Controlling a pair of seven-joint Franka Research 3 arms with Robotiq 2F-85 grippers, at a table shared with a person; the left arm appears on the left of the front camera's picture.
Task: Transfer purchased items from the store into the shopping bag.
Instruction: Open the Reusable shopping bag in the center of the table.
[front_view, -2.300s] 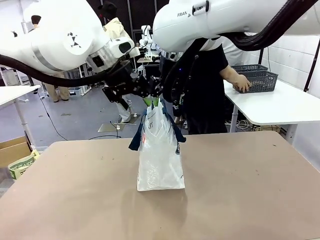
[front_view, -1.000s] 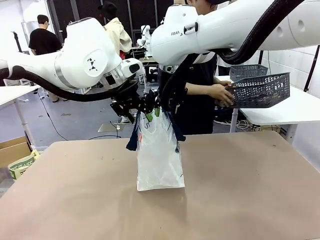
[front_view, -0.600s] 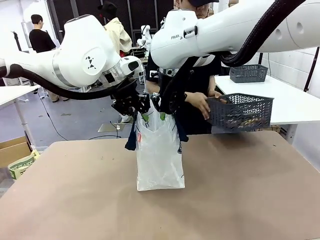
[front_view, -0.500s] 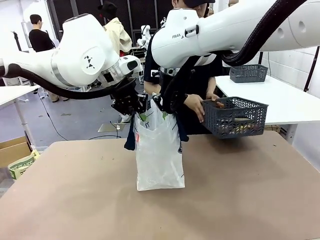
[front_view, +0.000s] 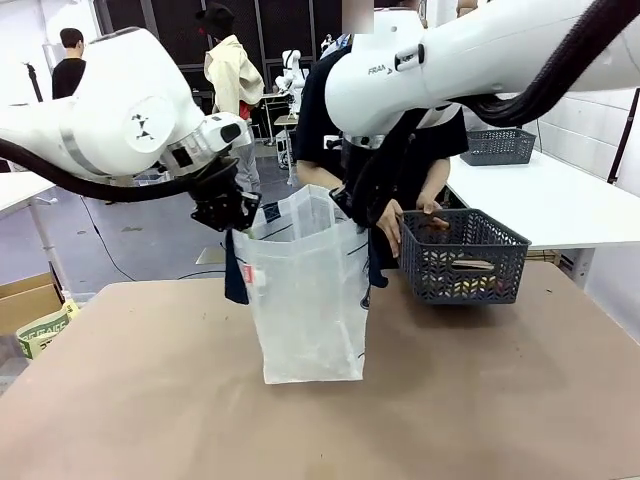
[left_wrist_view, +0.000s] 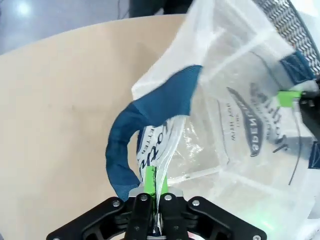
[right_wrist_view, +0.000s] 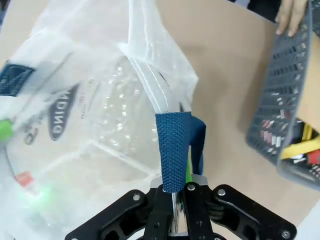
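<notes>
Left claw (left_wrist_view: 151, 181) is pressed together, pinching the shopping bag (front_view: 310, 300) at its left rim, just beside a navy strap handle (left_wrist_view: 150, 105) that loops over the edge. R claw (right_wrist_view: 175, 192) is clamped the same way on the bag's right rim, w/ the other strap (right_wrist_view: 172, 145) rising btwn its fingers. Bag stands upright on the worktop (front_view: 480, 400), a bit left of centre, mouth stretched wide btwn the 2 claws. Navy oval logo (right_wrist_view: 62, 112) and small red tag (front_view: 247, 275) show on the plastic.

Just right of the bag, a dark grey mesh basket (front_view: 505, 250) holds the purchased items (front_view: 468, 282), incl. a flat brown pack (front_view: 472, 265) and yellow bits (right_wrist_view: 300, 145). Person at far side grips the basket: one hand (front_view: 388, 228) at its left wall, other hand (front_view: 432, 210) on the far rim. Can't tell if the basket rests on the worktop or hangs just above it.
</notes>
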